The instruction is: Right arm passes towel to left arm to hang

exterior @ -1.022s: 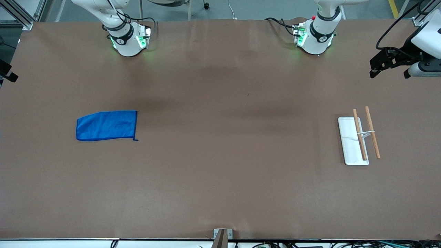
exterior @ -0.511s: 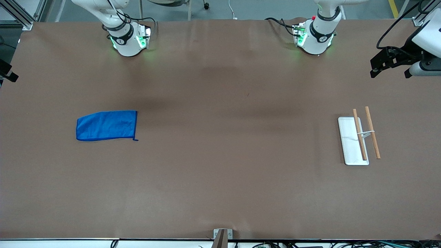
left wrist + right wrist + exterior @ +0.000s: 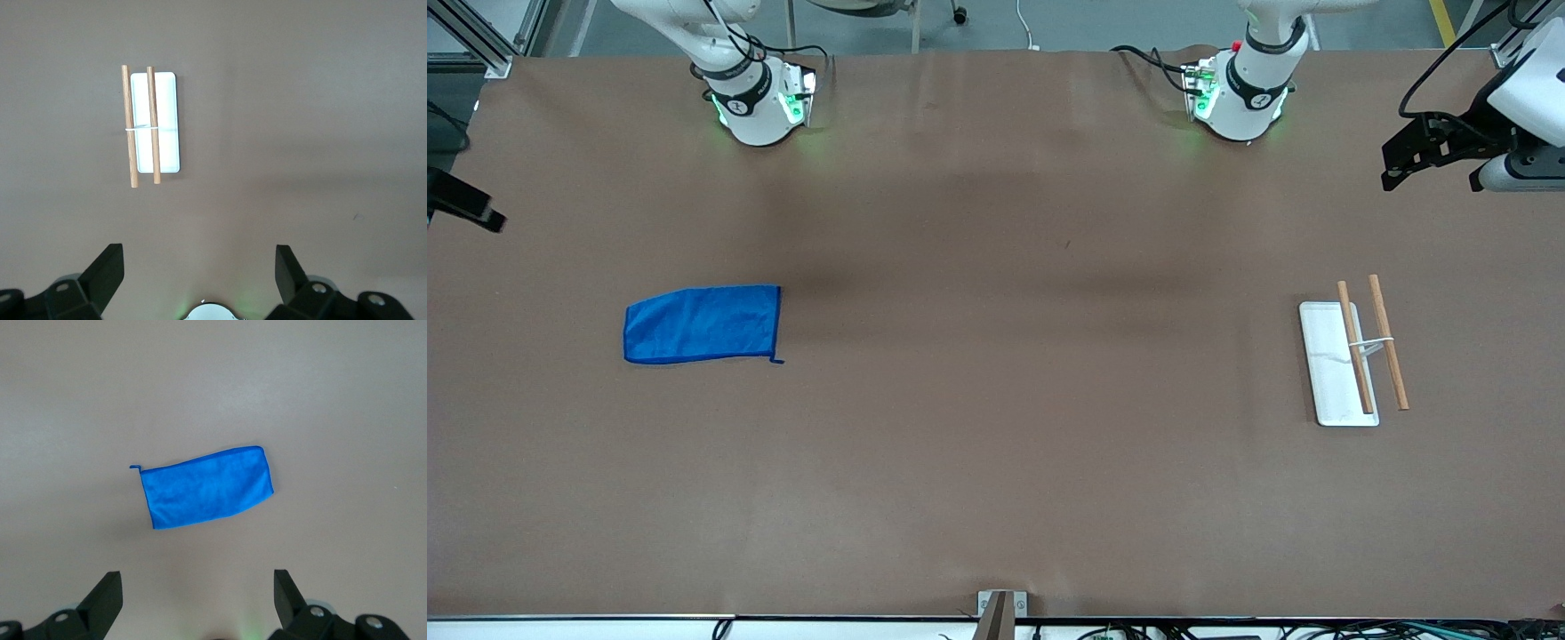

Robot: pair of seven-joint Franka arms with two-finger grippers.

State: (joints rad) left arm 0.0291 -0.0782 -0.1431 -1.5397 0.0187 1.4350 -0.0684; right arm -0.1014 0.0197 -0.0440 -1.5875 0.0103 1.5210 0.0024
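the towel lies flat on the table toward the right arm's end. the right gripper hangs high over it, fingers wide apart, empty. the left gripper, also wide and empty, hangs over the rack.

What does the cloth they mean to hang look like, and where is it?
Start at the long brown table and go toward the right arm's end. The towel lies flat there with bare table all around it. It is a bright blue rectangle with a tiny loop at one corner, unlike the white-and-wood rack at the left arm's end.
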